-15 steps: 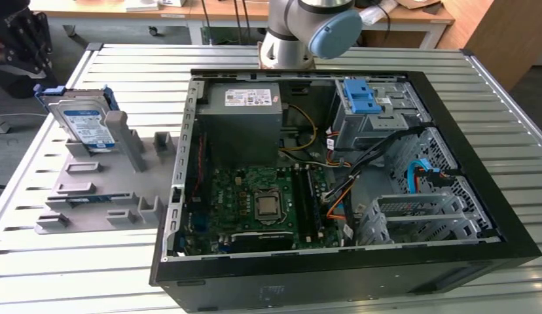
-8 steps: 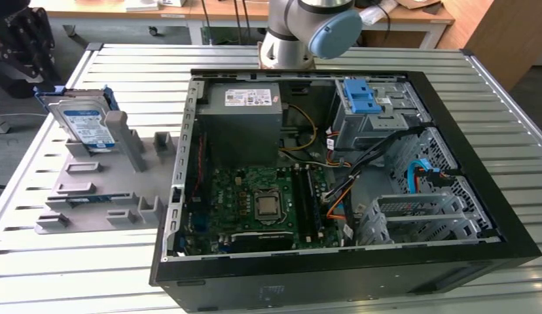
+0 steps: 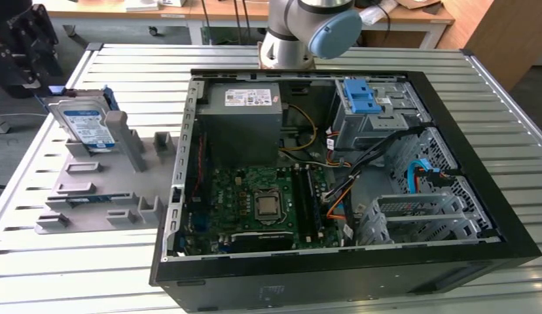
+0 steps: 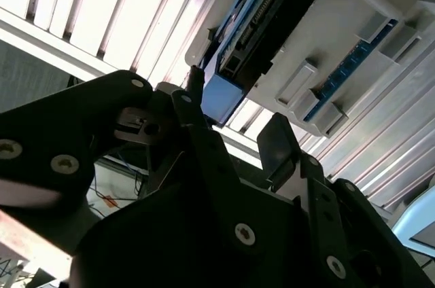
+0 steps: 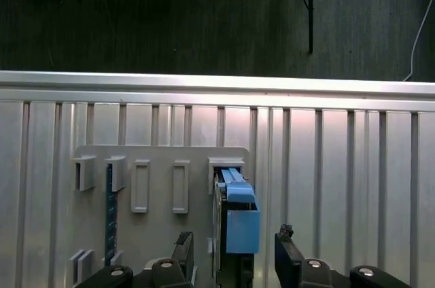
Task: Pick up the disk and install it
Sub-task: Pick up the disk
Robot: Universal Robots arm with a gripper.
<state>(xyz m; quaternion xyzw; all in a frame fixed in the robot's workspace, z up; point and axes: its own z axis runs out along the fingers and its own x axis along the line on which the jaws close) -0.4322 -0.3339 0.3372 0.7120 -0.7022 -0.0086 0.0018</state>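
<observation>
Standing on edge in a slot of the grey holder [image 3: 88, 180], the disk [image 3: 86, 124] sits at nine o'clock from the open computer case [image 3: 341, 275], which contains a power supply [image 3: 240, 121]. In the first wrist view the gripper [image 5: 234, 257] straddles the disk's blue bracket, fingers spread apart, unclamped.

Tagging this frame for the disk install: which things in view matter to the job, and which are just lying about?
Job:
- the disk, upright in the grey holder
- the gripper, open, a finger on either side of the disk
- the open computer case

Just there:
- power-supply box
- motherboard
- slatted table
</observation>
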